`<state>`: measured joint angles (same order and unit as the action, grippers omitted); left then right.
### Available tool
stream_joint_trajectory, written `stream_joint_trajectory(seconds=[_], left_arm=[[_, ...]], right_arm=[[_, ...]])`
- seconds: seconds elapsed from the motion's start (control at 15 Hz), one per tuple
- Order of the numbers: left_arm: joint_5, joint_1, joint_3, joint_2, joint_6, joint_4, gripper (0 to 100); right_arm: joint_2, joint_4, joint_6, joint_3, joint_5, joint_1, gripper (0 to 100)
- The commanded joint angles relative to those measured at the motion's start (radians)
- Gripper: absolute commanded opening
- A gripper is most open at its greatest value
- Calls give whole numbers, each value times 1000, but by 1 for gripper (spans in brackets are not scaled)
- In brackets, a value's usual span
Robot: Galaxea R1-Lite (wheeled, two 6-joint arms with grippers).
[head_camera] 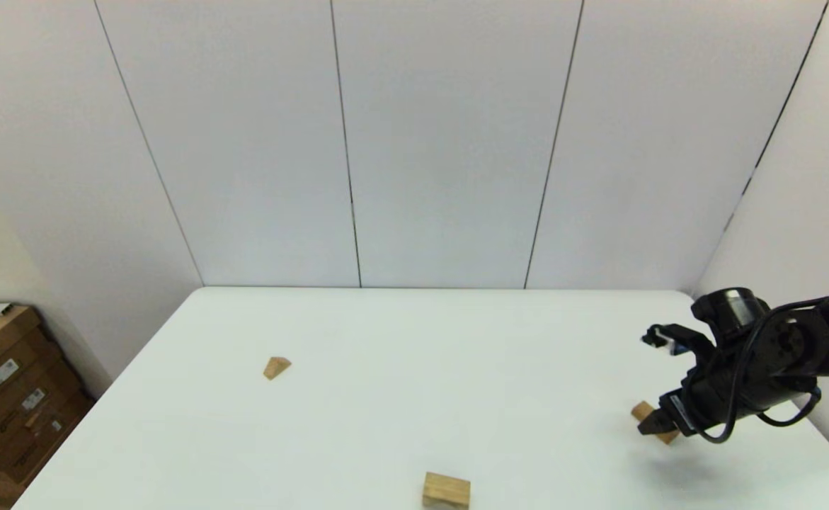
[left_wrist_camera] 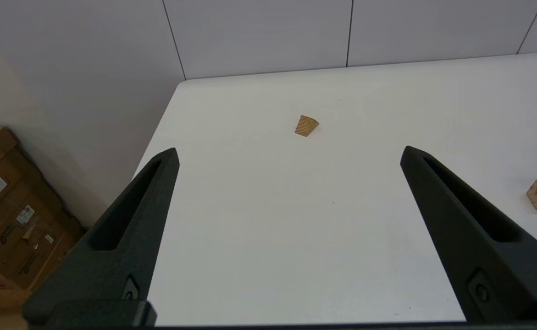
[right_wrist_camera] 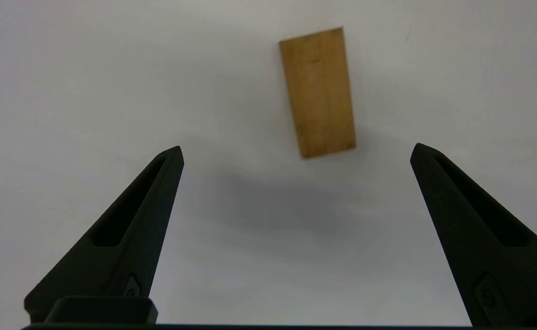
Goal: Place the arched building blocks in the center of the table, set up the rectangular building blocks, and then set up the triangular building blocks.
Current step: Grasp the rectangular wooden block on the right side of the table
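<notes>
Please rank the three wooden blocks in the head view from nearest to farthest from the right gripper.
1. Rectangular block, lying partly beneath the open right gripper, right side.
2. Arched block, at the near table edge, centre.
3. Triangular block, far across on the left.

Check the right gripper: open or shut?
Open. The right gripper has its fingers spread wide above the rectangular block, which lies flat on the table, untouched.

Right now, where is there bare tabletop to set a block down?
The table is bare across its middle, between the triangular block, the arched block at the near edge, and the rectangular block. Only the right side is crowded: the open right gripper hangs over that block.
</notes>
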<state>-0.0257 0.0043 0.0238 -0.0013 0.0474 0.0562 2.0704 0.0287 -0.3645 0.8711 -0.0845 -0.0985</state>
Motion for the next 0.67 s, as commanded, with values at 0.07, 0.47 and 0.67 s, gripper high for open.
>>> stream_joint_trajectory(seconds=[0.07, 0.47, 0.67], left_arm=[[0, 0, 1, 1, 0, 1, 100], [0, 0, -1, 1, 2, 1, 100], [0, 0, 1, 1, 2, 1, 100]], right_arm=[[80, 2, -39, 63, -1, -27, 100], [129, 0, -48, 88, 2, -30, 100], [131, 0, -48, 86, 2, -32, 100]])
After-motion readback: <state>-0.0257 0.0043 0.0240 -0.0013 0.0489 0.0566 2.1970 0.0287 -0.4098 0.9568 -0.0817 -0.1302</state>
